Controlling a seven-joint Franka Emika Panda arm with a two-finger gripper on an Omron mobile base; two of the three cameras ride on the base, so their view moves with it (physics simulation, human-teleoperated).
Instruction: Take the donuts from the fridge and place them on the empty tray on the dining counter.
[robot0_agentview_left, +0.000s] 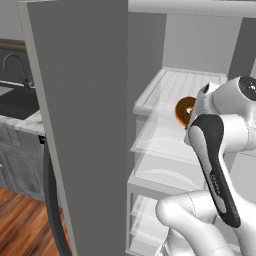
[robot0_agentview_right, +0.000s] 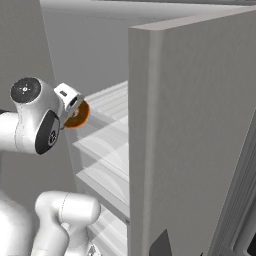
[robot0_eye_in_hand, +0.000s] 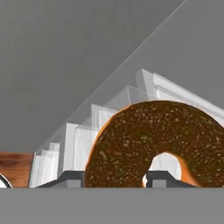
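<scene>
The fridge (robot0_agentview_left: 85, 125) stands open, its white shelves (robot0_agentview_left: 170, 95) bare in front of me. My gripper (robot0_eye_in_hand: 114, 178) is shut on the glossy chocolate brown donut (robot0_eye_in_hand: 157, 140), with one dark fingertip outside the ring and the other in its hole. The donut (robot0_agentview_left: 185, 110) hangs on edge above the upper shelves, just in front of the white hand. From the right, the donut (robot0_agentview_right: 78, 116) pokes out past the hand, between the two open doors. The purple-pink donut, the blue tray and the dining counter are out of view.
The left fridge door with its long dark handle (robot0_agentview_left: 52, 200) stands close on my left. The right door (robot0_agentview_right: 195, 125) stands close on my right. Beyond the left door are the kitchen counter with a dark sink (robot0_agentview_left: 20, 102) and wooden floor (robot0_agentview_left: 20, 220).
</scene>
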